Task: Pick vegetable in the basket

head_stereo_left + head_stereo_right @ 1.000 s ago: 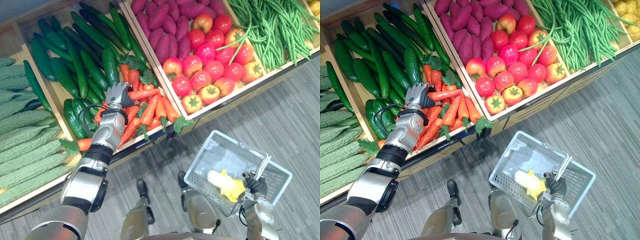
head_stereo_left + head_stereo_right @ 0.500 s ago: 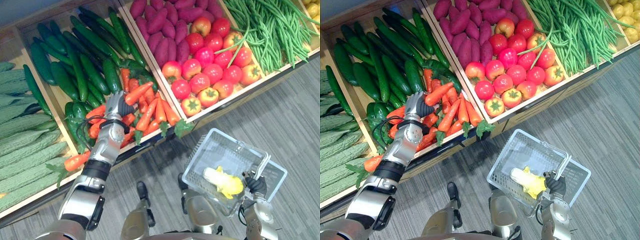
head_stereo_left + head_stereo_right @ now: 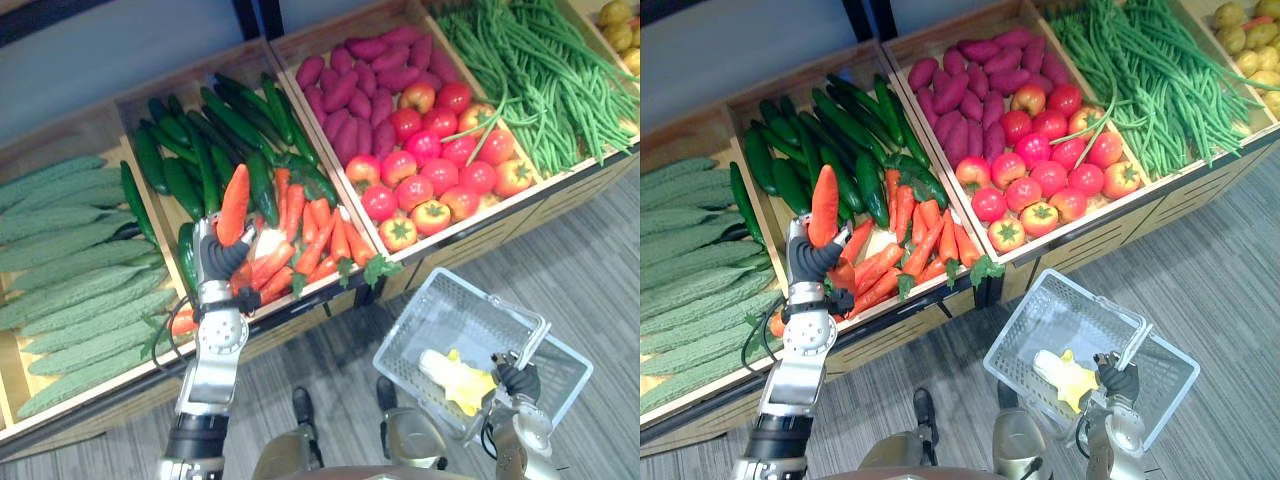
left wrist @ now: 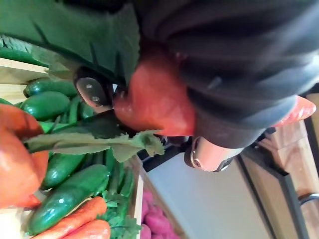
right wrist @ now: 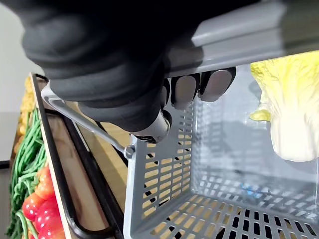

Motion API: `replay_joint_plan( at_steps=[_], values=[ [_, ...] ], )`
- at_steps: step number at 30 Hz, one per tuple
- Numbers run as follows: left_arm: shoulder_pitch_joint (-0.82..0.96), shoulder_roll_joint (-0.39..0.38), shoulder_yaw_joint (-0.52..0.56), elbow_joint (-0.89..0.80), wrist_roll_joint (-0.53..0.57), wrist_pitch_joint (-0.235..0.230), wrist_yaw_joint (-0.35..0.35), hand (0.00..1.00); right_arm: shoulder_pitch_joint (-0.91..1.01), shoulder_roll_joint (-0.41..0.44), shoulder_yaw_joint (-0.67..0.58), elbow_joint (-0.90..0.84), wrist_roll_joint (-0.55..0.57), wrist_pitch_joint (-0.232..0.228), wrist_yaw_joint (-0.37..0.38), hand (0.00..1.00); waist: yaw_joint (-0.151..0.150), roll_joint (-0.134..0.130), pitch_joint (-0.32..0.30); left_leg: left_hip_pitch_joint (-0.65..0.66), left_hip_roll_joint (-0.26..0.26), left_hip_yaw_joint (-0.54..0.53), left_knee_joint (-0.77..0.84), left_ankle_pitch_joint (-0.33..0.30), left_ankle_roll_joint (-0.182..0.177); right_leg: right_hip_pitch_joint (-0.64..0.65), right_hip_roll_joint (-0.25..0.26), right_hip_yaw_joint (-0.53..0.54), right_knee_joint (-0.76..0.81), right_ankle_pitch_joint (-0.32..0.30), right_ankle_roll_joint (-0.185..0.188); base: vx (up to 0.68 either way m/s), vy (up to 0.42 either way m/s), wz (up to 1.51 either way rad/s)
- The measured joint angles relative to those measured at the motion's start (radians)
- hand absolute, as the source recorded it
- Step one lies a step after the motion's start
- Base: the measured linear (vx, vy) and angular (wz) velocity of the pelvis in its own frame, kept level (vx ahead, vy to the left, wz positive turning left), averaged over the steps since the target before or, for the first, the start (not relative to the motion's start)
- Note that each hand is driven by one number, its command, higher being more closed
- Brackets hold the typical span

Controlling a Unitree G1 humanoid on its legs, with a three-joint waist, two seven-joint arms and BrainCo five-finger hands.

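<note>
The left hand is clamped round the lower end of a carrot. The carrot's long axis stands almost upright above the fingers, clear of the carrot pile just beside the hand. The basket hangs well off to that hand's right and lower, its handle gripped by the curled right hand. The carry therefore likely crosses the crate front, and a cabbage already lies inside the basket.

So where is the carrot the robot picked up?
In the eye views the carrot stands upright in the left hand, above where the cucumbers meet the carrot pile, well left of the basket.
</note>
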Motion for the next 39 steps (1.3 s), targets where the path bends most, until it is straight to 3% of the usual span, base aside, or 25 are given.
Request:
replay_joint_plan(
  at_steps=[4,9,10,11,13,14,15,16,17,18,20,21,22,23,24,25,26,27,28,29,30,31,33,35,39],
  values=[
    [0.069,-0.031,-0.049,-0.067,-0.057,-0.026,-0.002,1.00,0.021,0.031,0.004,-0.094,-0.002,0.009,-0.007,1.00,0.004,-0.004,-0.011,0.032,0.017,0.083,0.019,-0.031,-0.002,-0.001,0.016,0.074,0.000,0.013,0.008,-0.01,0.000,-0.57],
    [0.078,-0.036,-0.132,-0.126,-0.074,-0.046,-0.008,1.00,0.053,0.040,0.069,-0.247,-0.033,0.012,-0.026,1.00,0.026,-0.029,-0.030,0.019,0.063,0.261,0.167,-0.134,-0.011,-0.051,0.054,0.240,0.001,0.044,0.023,-0.01,0.018,-1.04],
    [0.078,-0.036,-0.141,-0.133,-0.073,-0.049,-0.008,1.00,0.053,0.040,0.076,-0.260,-0.038,0.012,-0.026,1.00,0.026,-0.032,-0.033,0.017,0.071,0.286,0.183,-0.146,-0.011,-0.067,0.053,0.213,-0.006,0.027,0.029,-0.05,0.007,-1.35],
    [0.074,-0.034,-0.157,-0.136,-0.073,-0.058,-0.002,1.00,0.041,0.038,0.088,-0.271,-0.041,0.013,-0.028,1.00,0.026,-0.034,-0.034,0.018,0.085,0.327,0.204,-0.161,-0.015,-0.092,0.022,0.097,0.000,0.011,0.017,-0.06,0.011,-1.18],
    [0.046,-0.020,-0.161,-0.136,-0.073,-0.064,-0.001,1.00,0.004,0.038,0.111,-0.274,-0.059,0.013,-0.029,1.00,0.024,-0.035,-0.036,0.018,0.122,0.417,0.258,-0.197,-0.016,-0.123,-0.101,-0.343,0.044,-0.002,-0.055,0.00,0.037,-1.30],
    [0.037,-0.018,-0.155,-0.137,-0.073,-0.065,-0.001,1.00,-0.005,0.037,0.113,-0.273,-0.065,0.013,-0.029,1.00,0.027,-0.034,-0.036,0.027,0.130,0.445,0.263,-0.203,-0.023,-0.121,-0.130,-0.458,0.062,-0.004,-0.076,0.10,-0.010,-1.36],
    [0.018,-0.019,-0.139,-0.138,-0.073,-0.068,0.000,1.00,-0.026,0.037,0.121,-0.271,-0.078,0.014,-0.031,1.00,0.045,-0.032,-0.038,0.057,0.148,0.504,0.267,-0.214,-0.039,-0.102,-0.185,-0.655,0.108,0.007,-0.100,0.12,-0.050,-1.45],
    [0.009,-0.019,-0.122,-0.141,-0.074,-0.070,0.001,1.00,-0.040,0.034,0.133,-0.270,-0.079,0.014,-0.030,1.00,0.053,-0.033,-0.038,0.081,0.158,0.550,0.271,-0.221,-0.051,-0.097,-0.206,-0.741,0.139,0.033,-0.101,0.19,-0.146,-1.61],
    [-0.015,-0.020,-0.120,-0.132,-0.074,-0.070,-0.001,1.00,-0.051,0.029,0.149,-0.271,-0.087,0.014,-0.025,1.00,0.035,-0.024,-0.038,0.098,0.178,0.572,0.288,-0.224,-0.054,-0.109,-0.191,-0.723,0.161,0.020,-0.062,0.17,-0.150,-1.05],
    [-0.026,-0.024,-0.131,-0.128,-0.074,-0.070,-0.003,1.00,-0.053,0.021,0.156,-0.271,-0.089,0.014,-0.024,1.00,0.026,-0.016,-0.039,0.104,0.190,0.577,0.299,-0.224,-0.055,-0.108,-0.178,-0.709,0.160,0.015,-0.062,0.20,-0.191,-1.03],
    [-0.040,-0.029,-0.168,-0.126,-0.076,-0.087,-0.024,1.00,-0.066,-0.011,0.207,-0.272,-0.099,0.014,-0.018,1.00,0.024,-0.006,-0.039,0.116,0.285,0.604,0.487,-0.224,-0.048,-0.095,-0.104,-0.612,0.134,0.000,-0.073,0.19,-0.151,-1.32],
    [-0.042,-0.029,-0.176,-0.120,-0.077,-0.091,-0.025,1.00,-0.069,-0.020,0.220,-0.273,-0.100,0.014,-0.018,1.00,0.024,-0.001,-0.039,0.103,0.322,0.594,0.573,-0.220,-0.023,-0.084,-0.088,-0.588,0.127,-0.006,-0.075,0.21,-0.101,-1.42],
    [-0.044,-0.025,-0.198,-0.099,-0.095,-0.093,-0.027,1.00,-0.070,-0.042,0.246,-0.273,-0.100,0.015,-0.018,1.00,0.023,0.009,-0.041,0.061,0.393,0.531,0.753,-0.174,0.064,-0.059,-0.054,-0.536,0.114,-0.021,-0.088,0.24,-0.033,-1.54],
    [-0.042,-0.033,-0.216,-0.065,-0.105,-0.095,-0.033,1.00,-0.084,-0.063,0.276,-0.273,-0.100,0.015,-0.020,1.00,0.030,0.017,-0.043,-0.008,0.394,0.378,0.904,-0.187,0.080,-0.035,-0.034,-0.471,0.098,-0.030,-0.097,0.29,0.029,-1.52],
    [-0.043,-0.033,-0.220,-0.056,-0.116,-0.095,-0.035,1.00,-0.096,-0.062,0.282,-0.273,-0.101,0.015,-0.022,1.00,0.030,0.017,-0.043,-0.047,0.364,0.314,0.938,-0.219,0.061,-0.032,-0.031,-0.438,0.093,-0.034,-0.102,0.31,0.081,-1.62],
    [-0.043,-0.032,-0.225,-0.042,-0.129,-0.095,-0.041,1.00,-0.122,-0.064,0.288,-0.273,-0.105,0.015,-0.025,1.00,0.046,0.016,-0.042,-0.114,0.284,0.209,0.949,-0.282,0.067,-0.027,-0.031,-0.371,0.082,-0.035,-0.102,0.26,0.101,-1.23],
    [-0.042,-0.031,-0.232,-0.036,-0.136,-0.093,-0.041,1.00,-0.132,-0.062,0.288,-0.273,-0.108,0.015,-0.026,1.00,0.056,0.016,-0.042,-0.141,0.242,0.154,0.935,-0.310,0.073,-0.018,-0.032,-0.339,0.075,-0.034,-0.101,0.27,0.122,-1.51],
    [-0.034,-0.030,-0.243,-0.033,-0.146,-0.092,-0.042,1.00,-0.145,-0.062,0.302,-0.273,-0.109,0.015,-0.030,1.00,0.077,0.015,-0.041,-0.176,0.167,0.069,0.880,-0.347,0.080,0.004,-0.034,-0.280,0.068,-0.030,-0.094,0.21,0.121,-1.35],
    [-0.030,-0.030,-0.247,-0.033,-0.153,-0.093,-0.042,1.00,-0.154,-0.062,0.317,-0.273,-0.108,0.015,-0.030,1.00,0.088,0.007,-0.037,-0.198,0.114,0.002,0.818,-0.362,0.072,0.021,-0.040,-0.240,0.066,-0.026,-0.076,0.30,0.242,-1.63],
    [-0.030,-0.029,-0.253,-0.031,-0.153,-0.093,-0.041,1.00,-0.167,-0.065,0.343,-0.273,-0.109,0.015,-0.031,1.00,0.097,0.010,-0.038,-0.227,0.027,-0.126,0.684,-0.354,0.058,0.040,-0.053,-0.181,0.069,-0.030,-0.044,0.24,0.246,-1.30],
    [-0.030,-0.030,-0.257,-0.031,-0.153,-0.094,-0.042,1.00,-0.168,-0.067,0.353,-0.273,-0.110,0.015,-0.033,1.00,0.104,0.015,-0.041,-0.229,0.005,-0.169,0.612,-0.340,0.036,0.041,-0.054,-0.164,0.072,-0.031,-0.033,0.23,0.269,-1.29],
    [-0.029,-0.034,-0.272,-0.031,-0.153,-0.094,-0.041,1.00,-0.169,-0.074,0.373,-0.274,-0.111,0.015,-0.037,1.00,0.108,0.049,-0.054,-0.223,-0.003,-0.230,0.464,-0.227,0.005,0.049,-0.035,-0.128,0.074,-0.040,-0.002,0.22,0.284,-1.00],
    [-0.030,-0.025,-0.300,-0.003,-0.153,-0.100,-0.044,1.00,-0.164,-0.062,0.399,-0.264,-0.111,0.015,-0.041,1.00,0.097,0.023,-0.058,-0.187,-0.021,-0.204,0.452,-0.197,0.011,0.072,-0.056,-0.081,0.054,-0.032,0.025,0.23,0.271,-0.70],
    [-0.041,-0.018,-0.344,0.018,-0.153,-0.100,-0.051,1.00,-0.168,-0.030,0.435,-0.269,-0.092,0.015,-0.040,1.00,0.098,-0.020,-0.068,-0.145,-0.059,-0.149,0.374,-0.178,0.041,0.071,-0.102,-0.059,0.022,-0.023,0.037,0.14,0.150,-0.38],
    [-0.062,-0.021,-0.414,0.105,-0.153,-0.085,-0.066,1.00,-0.167,-0.015,0.509,-0.269,-0.004,0.016,-0.019,1.00,0.092,-0.025,-0.070,-0.121,-0.076,-0.130,0.335,-0.171,0.051,0.077,-0.119,-0.049,0.001,-0.015,0.043,0.06,0.067,-0.13]
  ],
)
